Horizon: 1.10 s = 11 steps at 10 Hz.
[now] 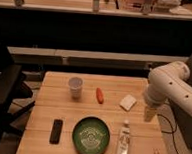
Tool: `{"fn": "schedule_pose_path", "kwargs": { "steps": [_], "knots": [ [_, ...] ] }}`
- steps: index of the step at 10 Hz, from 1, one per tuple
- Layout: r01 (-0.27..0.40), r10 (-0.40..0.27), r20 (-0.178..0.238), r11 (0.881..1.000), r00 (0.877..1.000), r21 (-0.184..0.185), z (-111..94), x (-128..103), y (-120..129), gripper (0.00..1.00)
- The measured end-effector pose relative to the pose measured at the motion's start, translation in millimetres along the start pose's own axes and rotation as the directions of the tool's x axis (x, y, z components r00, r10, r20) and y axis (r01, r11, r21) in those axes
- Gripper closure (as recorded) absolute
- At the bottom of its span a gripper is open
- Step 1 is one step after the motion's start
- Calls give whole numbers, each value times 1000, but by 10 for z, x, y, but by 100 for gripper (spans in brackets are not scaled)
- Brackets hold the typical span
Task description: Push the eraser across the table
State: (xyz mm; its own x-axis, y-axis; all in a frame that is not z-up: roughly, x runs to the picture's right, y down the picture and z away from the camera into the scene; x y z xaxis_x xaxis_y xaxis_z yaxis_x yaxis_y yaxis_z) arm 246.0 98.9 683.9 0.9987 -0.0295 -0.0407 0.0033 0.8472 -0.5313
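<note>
Near front-left corner of table (44,105): eraser (56,131), flat black bar lying lengthwise front to back, nothing touching it.
Eraser neighbour: green plate (91,136) just to its right in view, not touching, patterned centre.
Right of plate: white bottle (123,141) lying on its side, cap end toward the back.
Back of table: white cup (75,87) upright; small orange-red piece (99,95) beside it; pale block (128,102) further right.
Gripper (149,114): pointing down at the table's right edge, just right of the pale block, well apart from the eraser.
Gripper state: jaws spread wide, holding nothing, no contact with any item visible.
Arm (166,84): white, bent, reaching in from the right side of view.
Left of table: dark chair (3,92).
</note>
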Motion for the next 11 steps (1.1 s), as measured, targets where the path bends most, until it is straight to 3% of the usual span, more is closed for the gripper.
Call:
{"fn": "schedule_pose_path", "kwargs": {
  "steps": [1, 5, 8, 11],
  "knots": [
    [26, -26, -9, 1000, 1000, 4, -21, -165, -21, 20],
    [78, -78, -27, 997, 997, -1, -26, -357, -16, 20],
    [136, -136, -39, 991, 990, -2, -37, -757, -20, 20],
    [177, -177, -50, 984, 983, -3, -40, -871, -5, 20]
  ]
}}
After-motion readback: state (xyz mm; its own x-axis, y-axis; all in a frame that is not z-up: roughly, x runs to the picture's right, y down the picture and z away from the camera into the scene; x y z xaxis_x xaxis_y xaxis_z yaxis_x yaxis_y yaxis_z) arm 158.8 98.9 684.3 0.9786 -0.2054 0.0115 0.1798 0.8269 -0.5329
